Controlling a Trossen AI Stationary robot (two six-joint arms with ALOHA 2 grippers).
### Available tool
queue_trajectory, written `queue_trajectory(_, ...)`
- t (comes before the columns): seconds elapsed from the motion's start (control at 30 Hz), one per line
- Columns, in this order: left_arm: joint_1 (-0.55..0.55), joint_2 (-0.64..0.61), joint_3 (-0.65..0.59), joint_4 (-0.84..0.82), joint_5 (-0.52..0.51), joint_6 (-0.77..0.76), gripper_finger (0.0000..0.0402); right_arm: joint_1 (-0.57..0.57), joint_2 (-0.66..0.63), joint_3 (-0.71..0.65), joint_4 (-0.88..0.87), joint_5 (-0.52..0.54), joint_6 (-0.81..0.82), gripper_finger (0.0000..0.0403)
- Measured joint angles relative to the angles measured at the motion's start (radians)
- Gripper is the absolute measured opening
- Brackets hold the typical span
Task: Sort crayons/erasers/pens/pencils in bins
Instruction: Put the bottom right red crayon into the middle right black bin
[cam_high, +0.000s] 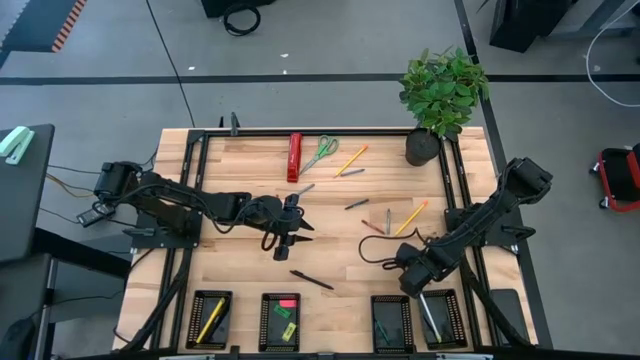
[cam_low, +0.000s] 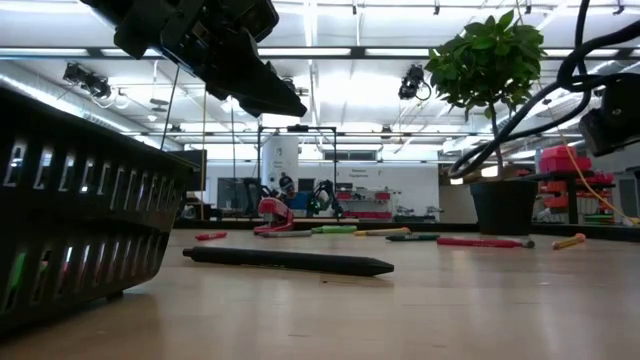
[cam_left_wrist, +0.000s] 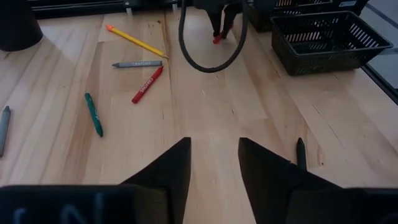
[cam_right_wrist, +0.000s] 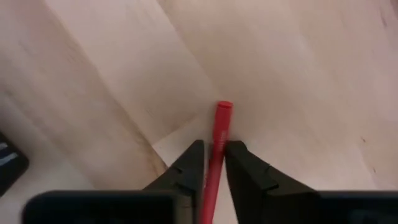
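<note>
- Right claw (cam_right_wrist: 212, 163) first: its jaws pinch a red crayon (cam_right_wrist: 219, 142), the stick running straight out between the fingers, its tip poking past them over bare wood.
- In the high view that right claw (cam_high: 410, 276) sits lower right, just above the two right-hand bins (cam_high: 391, 322), so the drop looks like a short move down-frame; it's clearly the nearer arm for those trays.
- The counter (cam_high: 330, 215) carries the rest: the left claw (cam_high: 284, 242) hovers mid-frame, jaws part open and empty, pointing down-frame.
- The black pen (cam_high: 312, 280) lies just below and right of that left claw, its long axis slanting down to the right; the left wrist view catches it as a dark stick (cam_left_wrist: 301, 153) beside the right finger.
- Plant pot (cam_high: 422, 147) upper right, red bar tool (cam_high: 294, 157) and green scissors (cam_high: 321, 152) at top centre, all well clear of both arms.
- The pencil (cam_high: 410, 218) and loose crayons lie centre right, above the right claw.
- My read: nothing blocks the right claw's path; the bin walls are the only thing to clear.
- Smallest: erasers (cam_high: 287, 318), pink and green, already in the second bin from the left.
</note>
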Motion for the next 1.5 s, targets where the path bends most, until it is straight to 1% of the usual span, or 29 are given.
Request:
queue_trajectory(0.07,0.000,0.000,0.000,0.000,0.000,0.000,0.0139,-0.003,0.000,0.000,0.001,0.000,-0.012,0.0039)
queue_trajectory(0.17,0.000,0.000,0.000,0.000,0.000,0.000,0.0135,-0.003,0.000,0.000,0.004,0.000,-0.023,0.0022)
queue_trajectory(0.37,0.000,0.000,0.000,0.000,0.000,0.000,0.0141,-0.008,0.005,0.031,-0.019,-0.001,-0.027,0.0023)
queue_trajectory(0.57,0.000,0.000,0.000,0.005,0.000,0.000,0.0142,-0.044,0.006,0.104,-0.074,0.063,-0.073,0.0024)
queue_trajectory(0.73,0.000,0.000,0.000,0.006,0.000,0.000,0.0136,-0.104,0.005,0.188,-0.089,0.125,-0.161,0.0024)
queue_trajectory(0.87,0.000,0.000,0.000,0.006,0.000,0.002,0.0139,-0.153,0.005,0.275,-0.089,0.189,-0.241,0.0024)
queue_trajectory(1.03,0.000,-0.006,0.000,0.023,-0.005,0.120,0.0141,-0.197,0.004,0.391,-0.084,0.280,-0.325,0.0024)
queue_trajectory(1.1,0.000,-0.020,0.000,0.035,-0.008,0.136,0.0137,-0.204,0.003,0.428,-0.068,0.290,-0.350,0.0024)
queue_trajectory(1.2,0.000,-0.048,0.001,0.039,-0.008,0.138,0.0130,-0.204,0.003,0.459,-0.033,0.282,-0.361,0.0024)
queue_trajectory(1.27,0.000,-0.065,0.001,0.039,-0.008,0.138,0.0126,-0.197,0.003,0.463,-0.025,0.258,-0.326,0.0024)
queue_trajectory(1.4,0.000,-0.087,0.001,0.035,-0.008,0.140,0.0119,-0.164,0.003,0.464,-0.027,0.150,-0.180,0.0025)
queue_trajectory(1.5,0.000,-0.090,0.001,0.034,-0.008,0.140,0.0116,-0.113,0.003,0.464,-0.014,0.071,-0.025,0.0025)
